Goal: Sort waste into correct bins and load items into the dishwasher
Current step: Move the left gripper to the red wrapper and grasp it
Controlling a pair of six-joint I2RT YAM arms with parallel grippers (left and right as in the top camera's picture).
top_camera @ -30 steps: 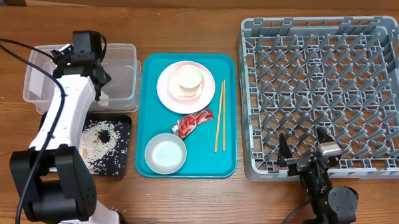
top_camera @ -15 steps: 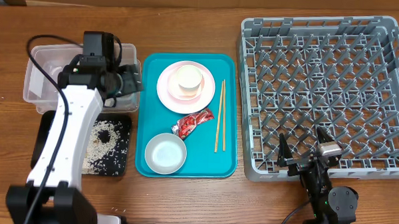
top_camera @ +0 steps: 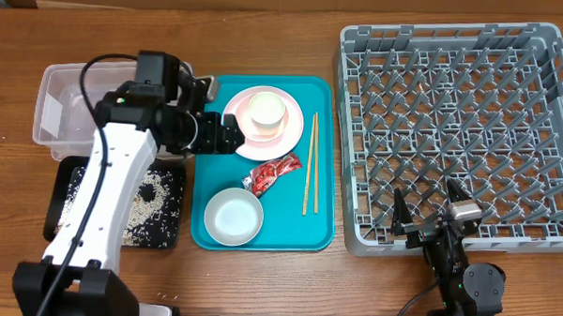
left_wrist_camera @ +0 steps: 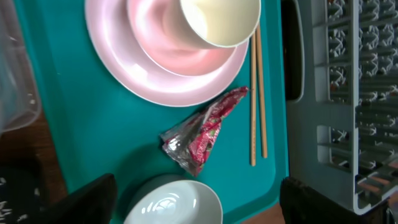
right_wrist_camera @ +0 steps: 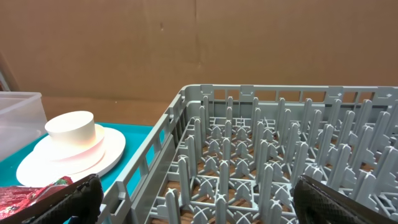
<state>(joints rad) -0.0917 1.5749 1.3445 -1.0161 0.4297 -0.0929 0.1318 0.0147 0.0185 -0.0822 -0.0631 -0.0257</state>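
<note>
Off to the left hand's [top_camera: 217, 135] right stands the grey rack [top_camera: 452, 108], beside which the right hand [top_camera: 428, 210] rests, fingers apart. Ahead of the left hand, spread and empty over the teal tray [top_camera: 298, 232], lies the red wrapper [left_wrist_camera: 202, 130], long axis diagonal to its fingers; this arm is nearer.
</note>
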